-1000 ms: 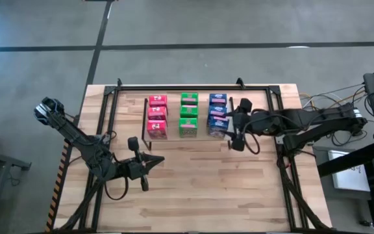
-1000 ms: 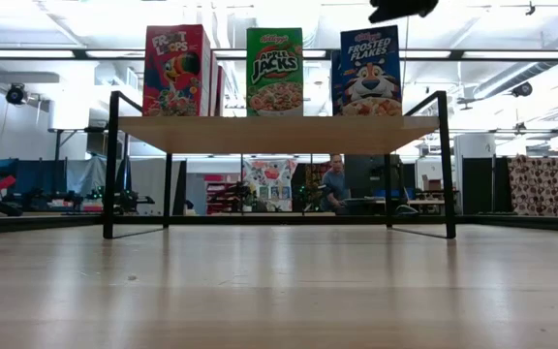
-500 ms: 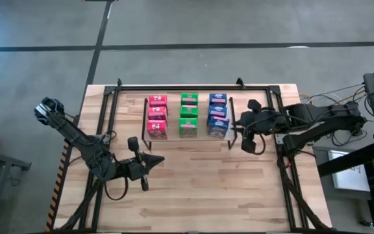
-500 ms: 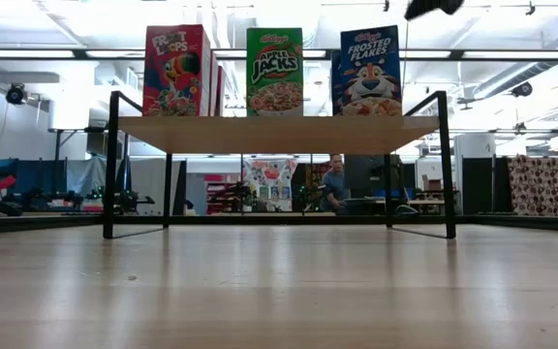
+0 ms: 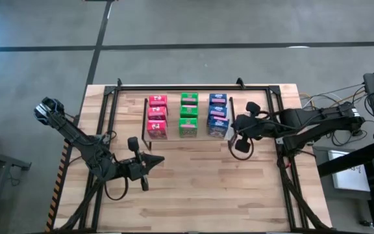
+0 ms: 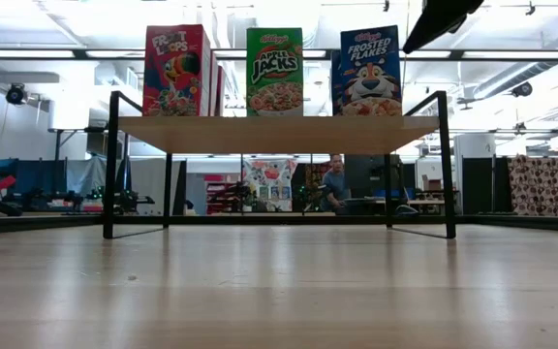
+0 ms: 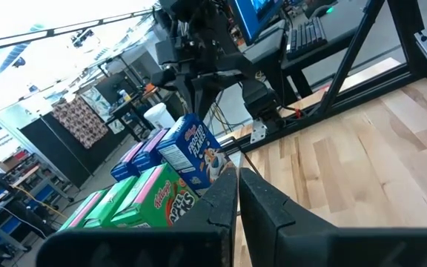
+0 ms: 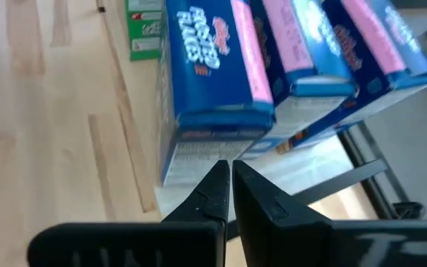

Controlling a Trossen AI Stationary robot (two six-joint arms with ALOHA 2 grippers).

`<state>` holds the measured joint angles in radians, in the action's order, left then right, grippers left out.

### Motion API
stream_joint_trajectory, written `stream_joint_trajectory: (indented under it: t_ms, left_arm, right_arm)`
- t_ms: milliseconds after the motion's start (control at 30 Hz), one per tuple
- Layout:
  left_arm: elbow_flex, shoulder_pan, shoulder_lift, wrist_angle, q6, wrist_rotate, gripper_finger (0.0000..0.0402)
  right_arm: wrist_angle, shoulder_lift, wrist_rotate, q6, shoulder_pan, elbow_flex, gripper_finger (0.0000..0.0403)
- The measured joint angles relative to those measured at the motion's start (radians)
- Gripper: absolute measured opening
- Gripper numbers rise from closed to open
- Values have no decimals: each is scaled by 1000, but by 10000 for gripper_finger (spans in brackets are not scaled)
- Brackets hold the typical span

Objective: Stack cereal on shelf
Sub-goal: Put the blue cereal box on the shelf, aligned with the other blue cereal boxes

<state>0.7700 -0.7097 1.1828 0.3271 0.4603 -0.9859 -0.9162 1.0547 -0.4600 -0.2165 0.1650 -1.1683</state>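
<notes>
Cereal boxes (image 5: pixel 187 116): nine, in red, green and blue rows on shelf (image 5: pixel 174 138), table's far edge. Right gripper (image 5: pixel 238 133): clenched, empty, beside blue row. Left gripper (image 5: pixel 153 160): clenched, empty, mid-table.

floor (image 5: pixel 193 26): grey concrete, dark seams
ceiling (image 6: pixel 85 19): bright strip lights
desks (image 6: pixel 424 204): far back, person (image 6: pixel 335 184) seated

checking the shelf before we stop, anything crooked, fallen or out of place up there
The front blue box sits crooked. The red boxes, green boxes and blue boxes stand upright in three rows on the shelf. The right gripper hangs beside the blue row, holding nothing.
</notes>
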Motion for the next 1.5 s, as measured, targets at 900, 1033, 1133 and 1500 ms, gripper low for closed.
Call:
stream_joint_trajectory:
  t_ms: [900,1033,1133,1500]
  left_arm:
    - [0,0,3,0,-8,0,0]
    - [0,0,3,0,-8,0,0]
    - [0,0,3,1,-8,0,0]
    - [0,0,3,-1,6,0,0]
  right_arm:
    - [95,24,-67,98,-2,2,8]
    - [98,44,-68,104,-2,2,8]
    - [90,49,-79,106,-2,1,8]
    - [84,1,-82,48,1,-67,8]
